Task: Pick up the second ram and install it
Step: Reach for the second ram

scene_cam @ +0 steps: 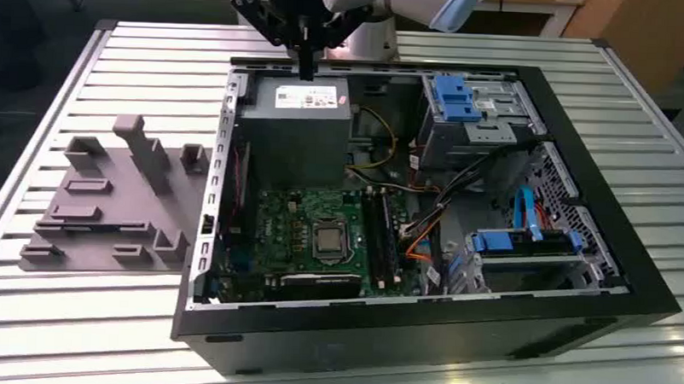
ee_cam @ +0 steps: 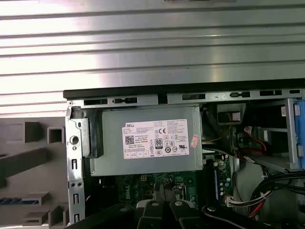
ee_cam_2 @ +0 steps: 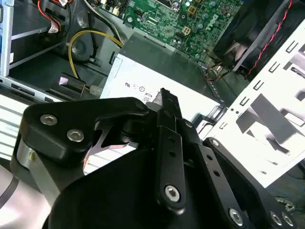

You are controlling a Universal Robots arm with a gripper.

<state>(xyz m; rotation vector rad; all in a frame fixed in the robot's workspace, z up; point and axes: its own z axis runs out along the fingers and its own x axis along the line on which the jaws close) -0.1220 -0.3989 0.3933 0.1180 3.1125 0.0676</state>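
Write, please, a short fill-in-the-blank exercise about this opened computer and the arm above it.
1. The power supply under the gripper bears a ____ label.
2. The gray fixture stands at the exterior view's ____ of the computer case.
3. The drive brackets are of ____ plastic.
Missing words: white; left; blue.

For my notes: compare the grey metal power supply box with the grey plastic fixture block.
The grey metal power supply box sits inside the black case; the grey plastic fixture block lies outside it. The box bears a white label; the block has posts and recesses. Both are grey.
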